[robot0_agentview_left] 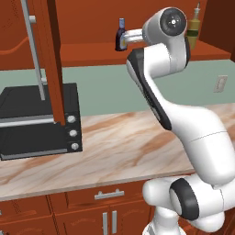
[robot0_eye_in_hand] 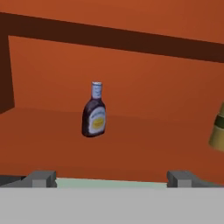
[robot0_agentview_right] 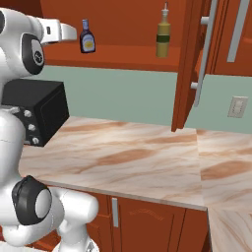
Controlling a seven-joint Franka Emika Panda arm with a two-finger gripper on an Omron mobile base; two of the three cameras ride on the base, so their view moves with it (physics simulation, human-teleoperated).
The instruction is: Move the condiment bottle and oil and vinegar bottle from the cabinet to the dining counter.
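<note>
Reaching into the open reddish-brown wood cabinet toward the squat dark-brown blue-capped condiment bottle. Hand fully open, holding nothing. Next, probably: advance until fingers straddle it, then close.

Counts: 2 bottles on the reddish-brown wood cabinet shelf: 1 squat dark-brown bottle with blue cap and pale label, 1 taller slim olive-yellow bottle with thin pale spout. 1 black box-shaped toaster oven with three silver knobs at the left end of the beige marble worktop. 1 white wall outlet plate. 2 cabinet doors hanging open.
</note>
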